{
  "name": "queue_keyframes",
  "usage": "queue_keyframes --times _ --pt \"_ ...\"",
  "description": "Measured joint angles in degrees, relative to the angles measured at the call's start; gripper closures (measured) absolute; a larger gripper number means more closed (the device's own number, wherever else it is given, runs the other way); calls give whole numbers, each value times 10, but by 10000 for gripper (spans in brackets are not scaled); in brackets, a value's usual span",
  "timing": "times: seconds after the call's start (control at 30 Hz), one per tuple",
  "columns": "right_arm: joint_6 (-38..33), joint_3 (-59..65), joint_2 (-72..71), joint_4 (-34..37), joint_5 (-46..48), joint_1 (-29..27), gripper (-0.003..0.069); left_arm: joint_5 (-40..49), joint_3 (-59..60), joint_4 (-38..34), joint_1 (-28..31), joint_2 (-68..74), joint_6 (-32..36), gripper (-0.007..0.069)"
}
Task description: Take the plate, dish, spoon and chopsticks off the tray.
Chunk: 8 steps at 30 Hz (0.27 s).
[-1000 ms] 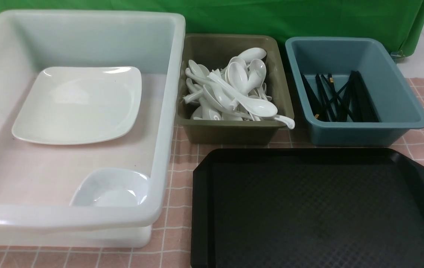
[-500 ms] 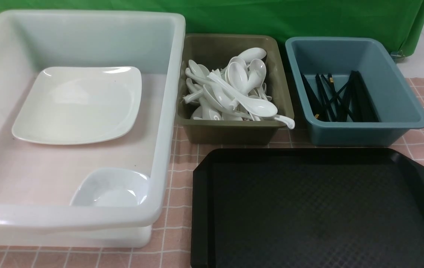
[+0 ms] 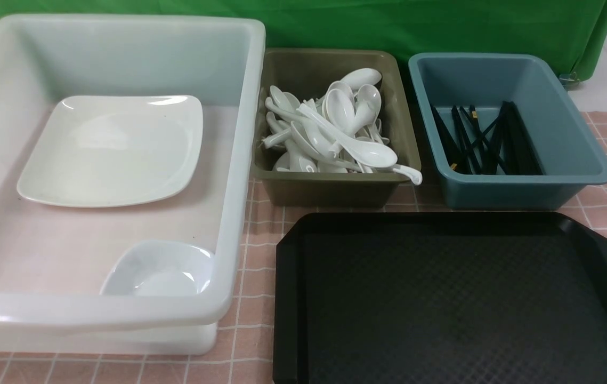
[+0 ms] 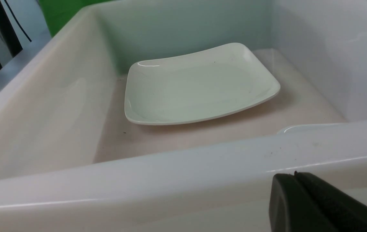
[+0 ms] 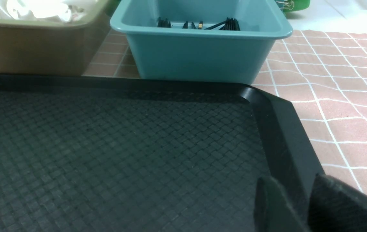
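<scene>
The black tray [image 3: 442, 298] lies bare at the front right, with nothing on it. The plate [image 3: 111, 149] rests flat inside the white tub [image 3: 244, 133], and the dish [image 3: 159, 269] sits in the tub's near right corner. A white spoon [image 3: 372, 154] tops a pile in the olive bin [image 3: 330, 192]. The chopsticks [image 3: 495, 141] lie among other black sticks in the blue bin [image 3: 521, 189]. My left gripper [image 4: 294, 175] is shut and empty, just outside the tub's front wall. My right gripper [image 5: 291, 183] stands open over the tray's [image 5: 106, 145] right rim, holding nothing.
A pink checked cloth [image 3: 260, 250] covers the table, and a green backdrop [image 3: 388, 24] hangs behind the bins. Another spoon's handle overhangs the olive bin's front edge. The tub's tall walls surround the plate [image 4: 199, 85] and dish.
</scene>
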Motion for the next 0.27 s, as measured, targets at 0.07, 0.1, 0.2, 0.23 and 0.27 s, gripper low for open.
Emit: queue_keyframes --times 0.07,0.1,0.2,0.23,0.27 --pt "0 0 0 0 0 0 418 0 0 2 0 0 0 620" --pt "1 0 0 0 0 0 418 0 0 2 0 0 1 620" --pt "1 0 0 0 0 0 418 0 0 2 0 0 1 620" --pt "1 0 0 0 0 0 418 0 0 2 0 0 1 620" --pt "1 0 0 0 0 0 418 0 0 2 0 0 1 620"
